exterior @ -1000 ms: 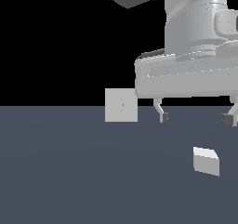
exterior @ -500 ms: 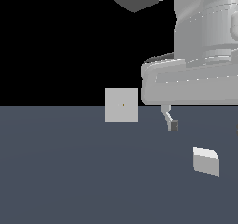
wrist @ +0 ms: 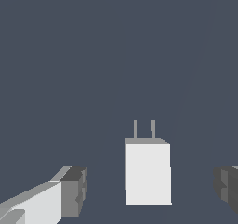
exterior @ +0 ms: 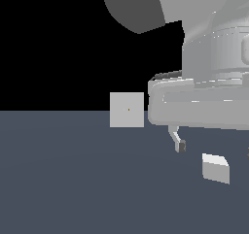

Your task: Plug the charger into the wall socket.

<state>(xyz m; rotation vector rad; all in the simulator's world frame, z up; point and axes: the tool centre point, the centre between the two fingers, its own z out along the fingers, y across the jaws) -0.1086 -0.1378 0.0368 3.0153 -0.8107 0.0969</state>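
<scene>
Dark floor [exterior: 73, 179] holds one charger [wrist: 148, 172], one wall socket [exterior: 127, 109]; pincer [wrist: 151, 190] spread, empty.

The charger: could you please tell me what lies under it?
The charger rests on the dark grey floor, between the open pincer fingers. Its underside contact is hidden.

Arm low over the counter [exterior: 73, 179], pincer [wrist: 151, 190] spread wide.
Pale grey wrist housing fills the upper part of the exterior view's right. One dark-padded finger [exterior: 179, 142] hangs below it, tip clear of the surface; the other is cut by the frame edge. Wrist view: both fingertips well apart, gripping nothing.
</scene>
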